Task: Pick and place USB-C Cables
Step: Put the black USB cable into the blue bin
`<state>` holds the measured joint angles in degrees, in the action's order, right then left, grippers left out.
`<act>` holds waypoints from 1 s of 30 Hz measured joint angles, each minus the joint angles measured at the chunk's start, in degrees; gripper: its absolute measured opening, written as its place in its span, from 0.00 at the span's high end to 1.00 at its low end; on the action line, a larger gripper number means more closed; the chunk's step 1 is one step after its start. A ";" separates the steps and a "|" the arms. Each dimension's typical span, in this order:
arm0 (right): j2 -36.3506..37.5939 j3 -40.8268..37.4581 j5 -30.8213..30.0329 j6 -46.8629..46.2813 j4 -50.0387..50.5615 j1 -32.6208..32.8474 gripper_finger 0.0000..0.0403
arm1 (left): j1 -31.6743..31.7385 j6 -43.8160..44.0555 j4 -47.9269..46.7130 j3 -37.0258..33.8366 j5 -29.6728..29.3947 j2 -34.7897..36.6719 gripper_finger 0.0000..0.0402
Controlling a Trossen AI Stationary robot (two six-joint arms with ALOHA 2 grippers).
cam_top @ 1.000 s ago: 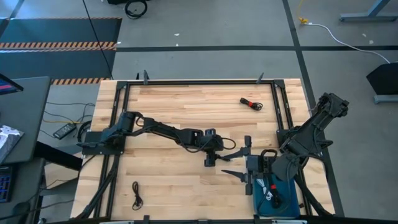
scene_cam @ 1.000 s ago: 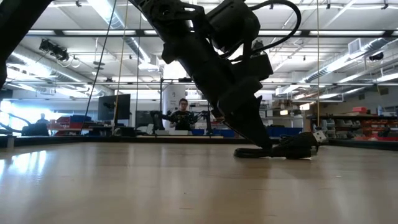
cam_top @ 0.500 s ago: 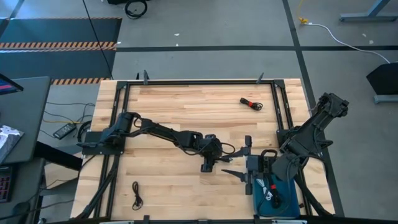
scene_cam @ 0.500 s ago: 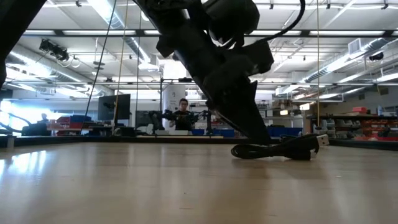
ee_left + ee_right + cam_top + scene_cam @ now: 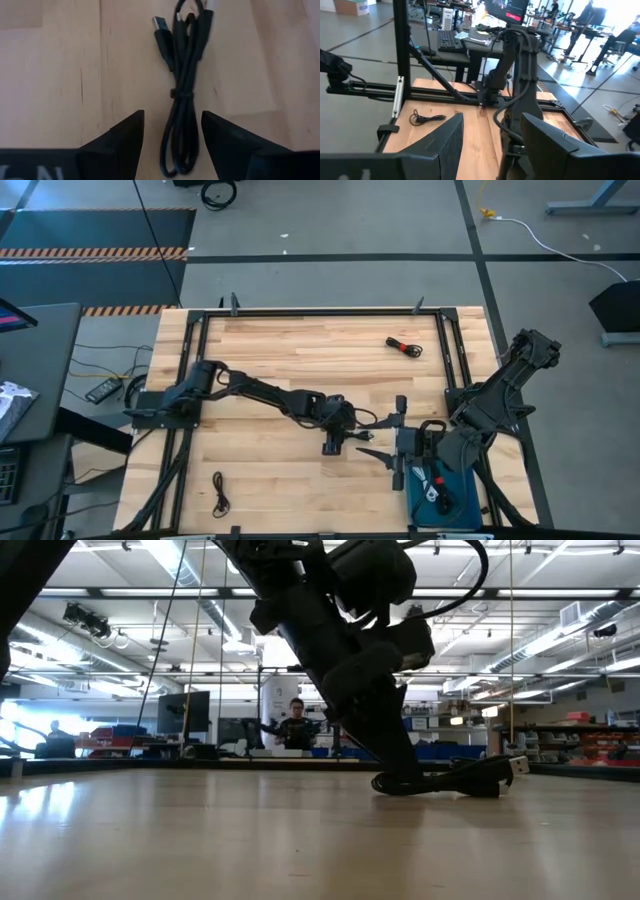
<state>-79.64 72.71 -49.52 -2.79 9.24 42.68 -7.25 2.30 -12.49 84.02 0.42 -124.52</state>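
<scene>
Black cable bundle (image 5: 183,95) between spread left pincer (image 5: 172,137) fingers, on table.

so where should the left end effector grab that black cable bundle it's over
Grip the black cable bundle at its narrow waist, where a small tie pinches the strands, coming straight down from above. It lies flat on the wooden table, running lengthwise between the left end effector fingers, which are open and straddle it. The looped end and the plug end are looser and likelier to slip.
</scene>
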 joint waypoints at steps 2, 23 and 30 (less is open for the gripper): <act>0.00 0.00 0.01 0.00 0.30 0.00 0.50 | 0.08 -0.07 -0.32 -0.01 -0.17 -0.52 0.49; 0.02 0.00 -0.02 -1.81 -0.14 0.00 0.50 | 0.22 0.12 4.37 -0.02 -3.27 -2.00 0.87; 0.02 0.00 0.09 -4.49 4.74 0.15 0.50 | 0.24 0.09 4.00 -0.15 -3.90 -0.35 0.92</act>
<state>-79.61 72.71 -49.43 -7.28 13.98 42.83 -7.01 2.39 -8.49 83.87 -3.47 -124.87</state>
